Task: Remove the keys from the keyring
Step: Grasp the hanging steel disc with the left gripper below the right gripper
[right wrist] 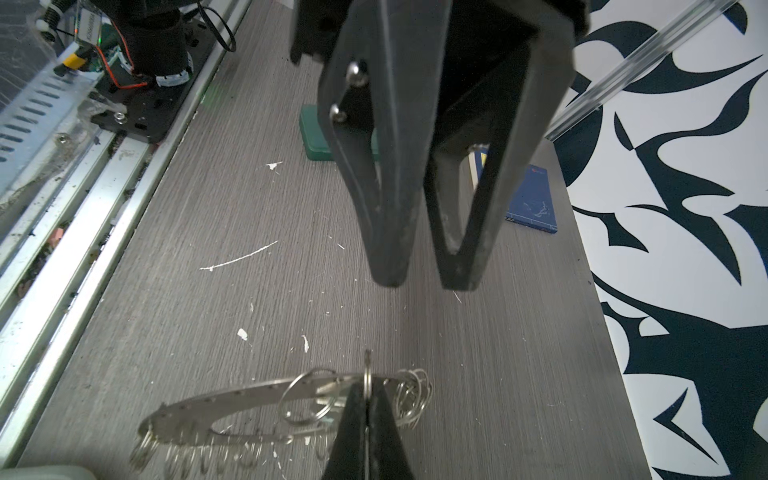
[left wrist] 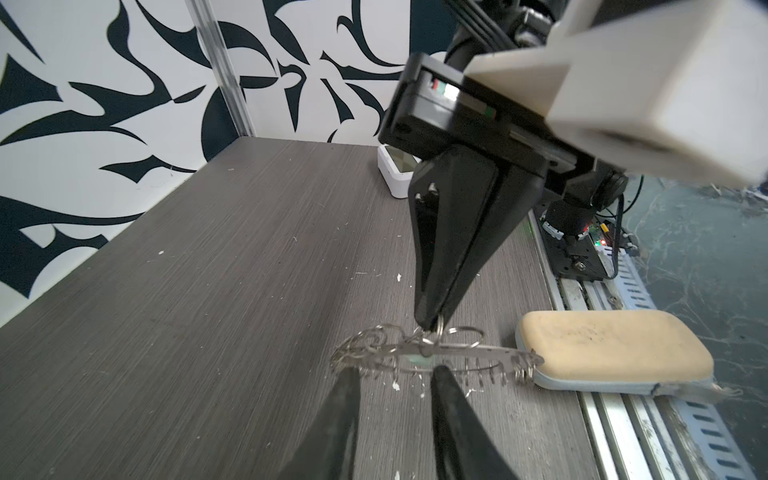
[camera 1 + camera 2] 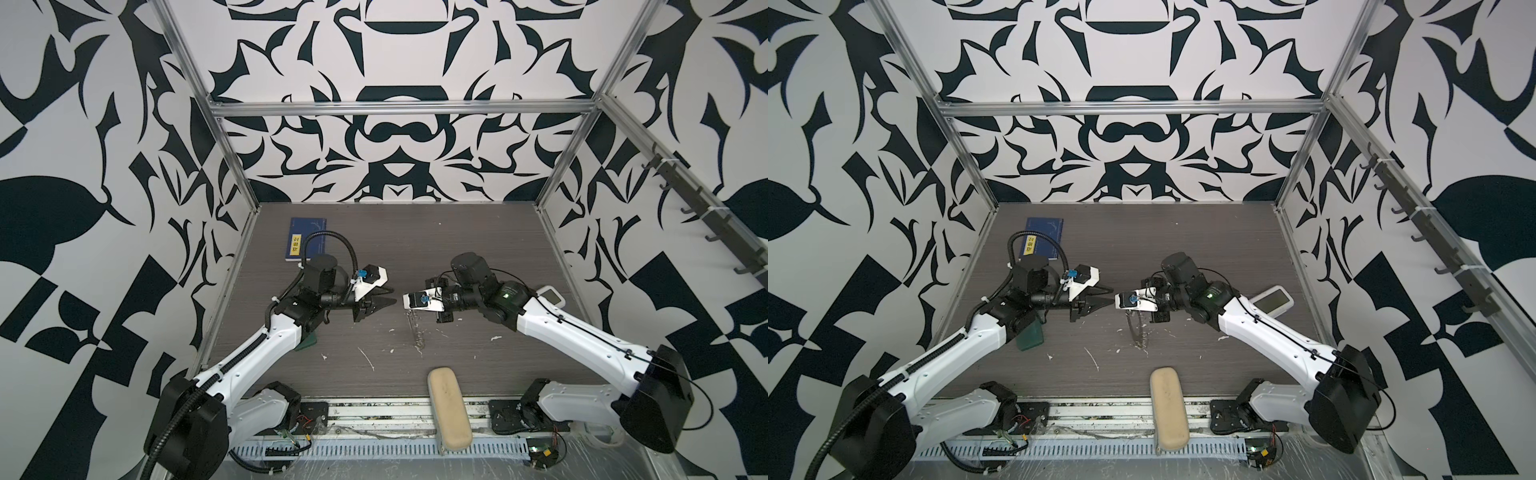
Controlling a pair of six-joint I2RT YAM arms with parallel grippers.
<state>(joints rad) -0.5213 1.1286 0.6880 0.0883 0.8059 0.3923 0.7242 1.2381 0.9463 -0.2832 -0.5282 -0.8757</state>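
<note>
Just below centre in a top view, we see the keyring [image 3: 414,328], a flat silver hoop fringed with wire loops. It hangs over the grey woodgrain counter [image 3: 457,249] from our clenched right end effector [image 1: 368,399]. Our left end effector [image 2: 392,374] stands part-open nearby, not touching it.

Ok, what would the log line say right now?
right gripper: shut on small ring of hoop | hoop: hanging | left gripper: open, near hoop, holding nothing

At centre of table [image 3: 457,249], keyring [image 1: 232,401] beneath right gripper [image 2: 432,322], left gripper [image 1: 424,283] just left; book [image 3: 306,239] rear left, case [image 3: 449,411] at front edge, handheld unit [image 3: 550,296] right.
</note>
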